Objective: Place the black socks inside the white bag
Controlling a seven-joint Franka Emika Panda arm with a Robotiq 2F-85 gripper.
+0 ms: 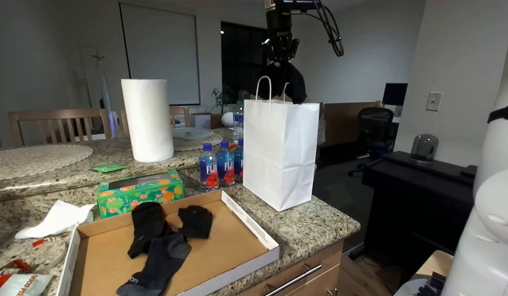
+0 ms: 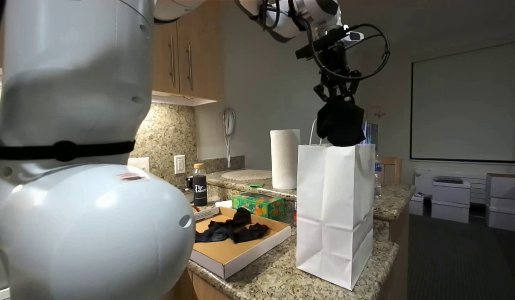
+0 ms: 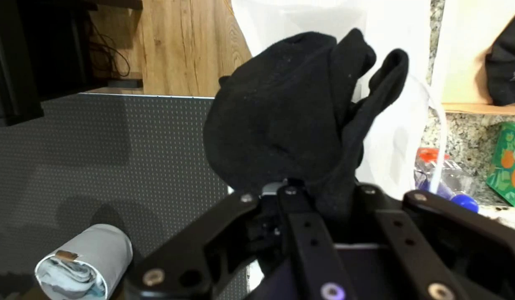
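Claw (image 2: 339, 98), black, two-jawed — jaws stood drawn in, the narrow gap filled by a bunched black sock (image 2: 340, 123) in their grip. Held sock hung at 12 o'clock over the white bag (image 1: 280, 156) in both exterior views, its lower end about level with the rim; whether cloth touched paper could not be told. Wrist view: the bag showed behind the sock between 12 and 3 o'clock, dotted grey floor (image 3: 157, 146) at 9.

White bag, paper, creased: stood upright, mouth upward, near the corner of a granite counter (image 1: 311, 226).

Black socks (image 1: 161, 257), three visible: lay loosely together in a shallow cardboard tray (image 1: 227, 242), at the bag's 8 o'clock in an exterior view.

Same view, same dial:
Blue-capped bottles (image 1: 225, 164), three: stood just beside the bag at 9 o'clock.
Green floral box (image 1: 140, 191): sat between 8 and 9, just beside the tray.
Paper towel roll (image 1: 149, 119): stood upright on a raised granite ledge (image 1: 114, 152), between 9 and 10 — well apart from the bag.
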